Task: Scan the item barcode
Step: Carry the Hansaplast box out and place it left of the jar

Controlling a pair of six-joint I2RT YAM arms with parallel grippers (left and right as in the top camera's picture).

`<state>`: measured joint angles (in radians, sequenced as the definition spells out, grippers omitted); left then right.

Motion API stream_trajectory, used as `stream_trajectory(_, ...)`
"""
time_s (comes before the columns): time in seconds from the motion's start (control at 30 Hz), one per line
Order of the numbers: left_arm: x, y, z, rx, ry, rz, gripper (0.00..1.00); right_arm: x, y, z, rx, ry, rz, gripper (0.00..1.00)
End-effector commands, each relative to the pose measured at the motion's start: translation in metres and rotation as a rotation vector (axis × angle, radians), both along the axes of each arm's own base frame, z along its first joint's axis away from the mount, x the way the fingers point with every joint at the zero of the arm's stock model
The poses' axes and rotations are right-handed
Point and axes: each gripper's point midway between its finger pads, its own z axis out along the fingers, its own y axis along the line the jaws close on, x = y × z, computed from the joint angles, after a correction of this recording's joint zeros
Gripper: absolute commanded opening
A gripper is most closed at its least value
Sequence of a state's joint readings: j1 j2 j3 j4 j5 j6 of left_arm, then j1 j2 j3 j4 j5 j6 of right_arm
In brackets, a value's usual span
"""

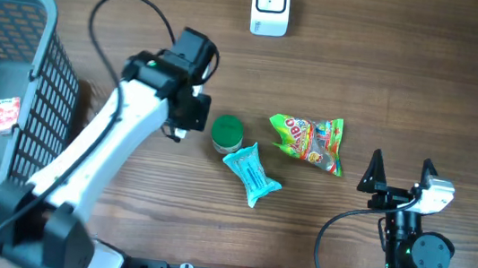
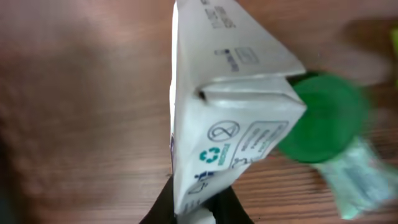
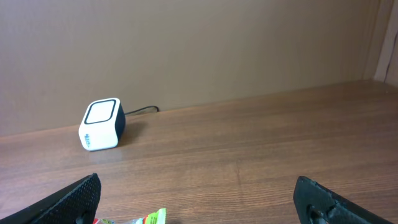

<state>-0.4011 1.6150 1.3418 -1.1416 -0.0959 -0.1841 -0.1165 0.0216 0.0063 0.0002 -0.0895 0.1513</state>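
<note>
My left gripper (image 2: 198, 202) is shut on the bottom edge of a white carton (image 2: 217, 93) with blue print and a recycling mark. The carton hangs over the wooden table. From overhead the left gripper (image 1: 183, 120) covers nearly all of the carton, and only a white corner (image 1: 179, 133) shows. No barcode shows on the carton's visible faces. The white scanner (image 1: 270, 5) stands at the table's far edge, also in the right wrist view as the scanner (image 3: 101, 124). My right gripper (image 1: 399, 176) rests open and holds nothing near the front right, its fingers (image 3: 81, 196) spread wide.
A green-lidded jar (image 1: 226, 133) stands just right of the left gripper, beside a light-blue packet (image 1: 252, 173) and a colourful candy bag (image 1: 310, 140). A grey mesh basket (image 1: 42, 76) with a red-labelled item (image 1: 7, 114) fills the left side.
</note>
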Motion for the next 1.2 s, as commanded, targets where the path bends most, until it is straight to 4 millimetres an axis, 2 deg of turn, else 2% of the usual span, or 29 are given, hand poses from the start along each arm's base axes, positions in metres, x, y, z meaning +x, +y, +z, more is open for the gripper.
stream_trajectory(0.0,-0.002,0.019,-0.023,0.161,0.056,0.080,0.07,0.000,0.003,0.001,-0.019,-0.007,0.014,1.00)
stream_trajectory(0.13,0.009,0.044,-0.015,0.349,-0.044,0.150,0.08,0.000,0.003,0.002,-0.019,-0.007,0.014,1.00)
stream_trajectory(0.17,0.010,0.045,-0.013,0.375,-0.061,0.143,0.10,0.000,0.003,0.001,-0.019,-0.007,0.014,1.00)
stream_trajectory(0.43,0.017,0.021,-0.016,0.305,-0.098,0.112,0.15,0.000,0.003,0.001,-0.019,-0.007,0.014,1.00)
stream_trajectory(0.47,0.017,0.021,-0.016,0.306,-0.097,0.112,0.29,0.000,0.003,0.001,-0.019,-0.007,0.014,1.00)
stream_trajectory(0.5,0.016,0.021,-0.015,0.306,-0.098,0.112,0.61,0.000,0.003,0.001,-0.019,-0.007,0.015,1.00)
stream_trajectory(0.53,0.016,0.021,-0.014,0.305,-0.099,0.112,1.00,0.000,0.003,0.001,-0.019,-0.007,0.014,1.00)
stream_trajectory(0.57,0.017,0.021,-0.011,0.299,-0.108,0.114,1.00,0.000,0.003,0.001,-0.019,-0.007,0.014,1.00)
stream_trajectory(0.63,0.023,0.019,0.007,0.279,-0.153,0.113,1.00,0.000,0.003,0.001,-0.019,-0.007,0.014,1.00)
stream_trajectory(0.7,0.034,0.017,0.045,0.246,-0.243,0.133,1.00,0.000,0.003,0.001,-0.019,-0.007,0.014,1.00)
stream_trajectory(0.8,0.052,0.021,0.134,0.118,-0.464,0.207,1.00,0.000,0.003,0.001,-0.019,-0.007,0.014,1.00)
stream_trajectory(0.87,0.045,0.028,0.168,0.076,-0.549,0.220,1.00,0.000,0.003,0.001,-0.019,-0.007,0.014,1.00)
stream_trajectory(0.93,0.041,0.043,0.187,0.107,-0.603,0.199,1.00,0.000,0.003,0.001,-0.019,-0.007,0.014,0.99)
stream_trajectory(0.97,0.041,0.073,0.210,0.101,-0.706,0.374,1.00,0.000,0.003,0.001,-0.019,-0.007,0.014,1.00)
stream_trajectory(1.03,0.032,0.123,0.233,0.032,-0.807,0.671,1.00,0.000,0.003,0.001,-0.019,-0.007,0.014,1.00)
stream_trajectory(1.1,0.017,0.179,0.241,-0.061,-0.820,0.882,1.00,0.000,0.003,0.001,-0.019,-0.007,0.014,1.00)
stream_trajectory(1.13,0.011,0.201,0.239,-0.074,-0.808,0.946,1.00,0.000,0.003,0.001,-0.018,-0.007,0.014,1.00)
stream_trajectory(1.17,0.000,0.231,0.233,-0.068,-0.789,1.040,1.00,0.000,0.003,0.001,-0.019,-0.007,0.014,1.00)
